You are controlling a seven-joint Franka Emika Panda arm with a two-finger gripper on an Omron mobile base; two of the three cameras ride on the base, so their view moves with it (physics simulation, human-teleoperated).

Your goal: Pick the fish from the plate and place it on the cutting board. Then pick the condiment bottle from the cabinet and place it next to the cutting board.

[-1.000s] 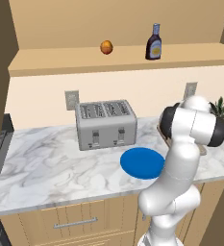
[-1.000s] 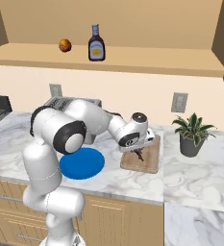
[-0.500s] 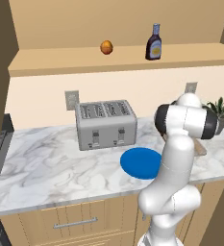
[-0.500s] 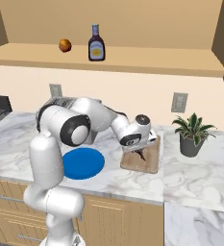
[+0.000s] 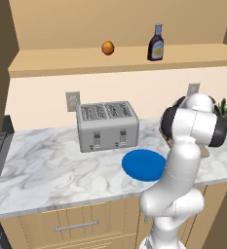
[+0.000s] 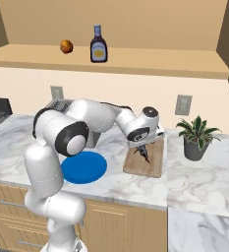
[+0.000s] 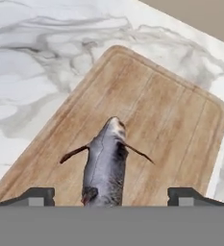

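The fish (image 7: 105,163) lies on the cutting board (image 7: 166,120), near the middle of it, with bare wood on every side that shows in the hand view. The gripper (image 7: 111,197) hangs just above it, its two fingertips (image 7: 36,196) standing wide apart on either side of the fish's body and not pressing it, so the jaws are open and hold nothing. In the right base view the gripper (image 6: 141,146) sits low over the board (image 6: 153,162), which rests on the marble counter (image 6: 204,172) between the blue plate (image 6: 84,167) and a potted plant (image 6: 197,138). The plate is bare. The first half of the task looks finished, and the step in hand is the release and retreat from the fish. The bottle (image 6: 99,44) stands upright on the cabinet shelf (image 6: 160,61), near an orange fruit (image 6: 66,47), high above the counter. The next move probably calls for lifting the hand clear of the fish without dragging it, then a long reach up and back to the shelf, approaching the bottle from the front with the jaws wide enough for its body.
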